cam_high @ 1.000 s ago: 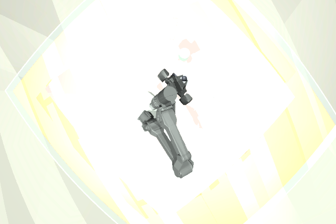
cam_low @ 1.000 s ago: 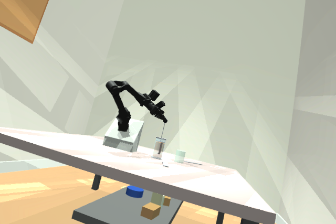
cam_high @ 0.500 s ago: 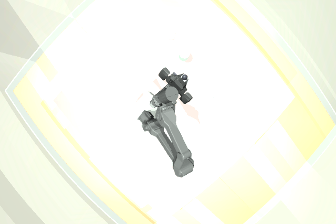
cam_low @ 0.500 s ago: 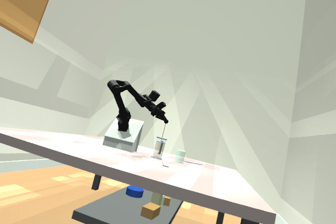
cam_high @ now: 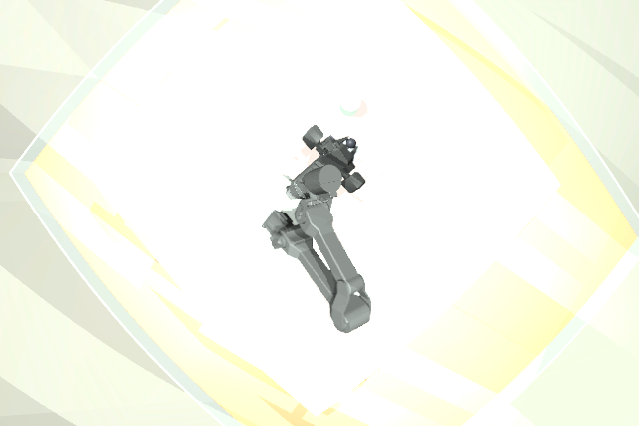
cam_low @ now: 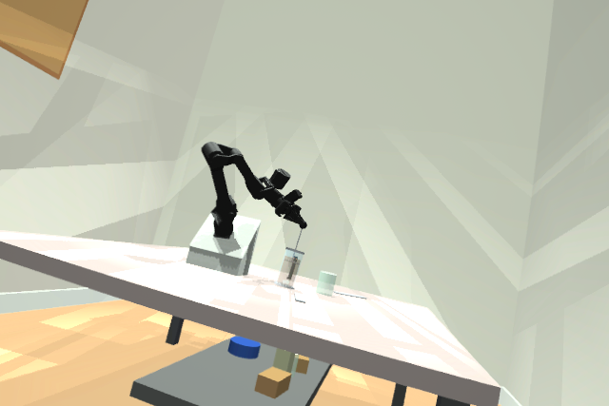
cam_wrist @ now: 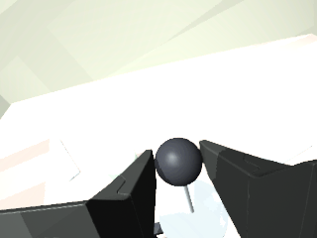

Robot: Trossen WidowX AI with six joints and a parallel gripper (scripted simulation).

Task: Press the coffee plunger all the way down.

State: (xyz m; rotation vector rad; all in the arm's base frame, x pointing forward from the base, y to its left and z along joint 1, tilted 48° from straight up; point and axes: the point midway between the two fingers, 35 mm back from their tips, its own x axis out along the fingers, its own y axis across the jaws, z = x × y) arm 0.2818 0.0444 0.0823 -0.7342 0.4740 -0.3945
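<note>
The coffee press [cam_low: 290,280] is an upright clear glass cylinder with a dark handle, standing on the table in the exterior view. Its thin plunger rod [cam_low: 299,239] [cam_wrist: 189,199] rises well above the rim. The round dark knob [cam_high: 351,143] [cam_low: 303,225] [cam_wrist: 178,166] is at the rod's top. My gripper [cam_low: 301,222] [cam_wrist: 176,149] is shut on the knob, one finger touching each side in the wrist view. The press body shows only faintly below the knob in the wrist view, and the arm mostly hides it in the top view.
A pale green cup [cam_high: 348,109] [cam_low: 326,283] stands near the press. A thin rod-like item [cam_low: 351,296] lies beyond the cup, and a small bent thin item [cam_low: 299,299] lies in front of the press. The arm's pale base block [cam_low: 216,259] stands behind. Strong glare washes out the table in the top view.
</note>
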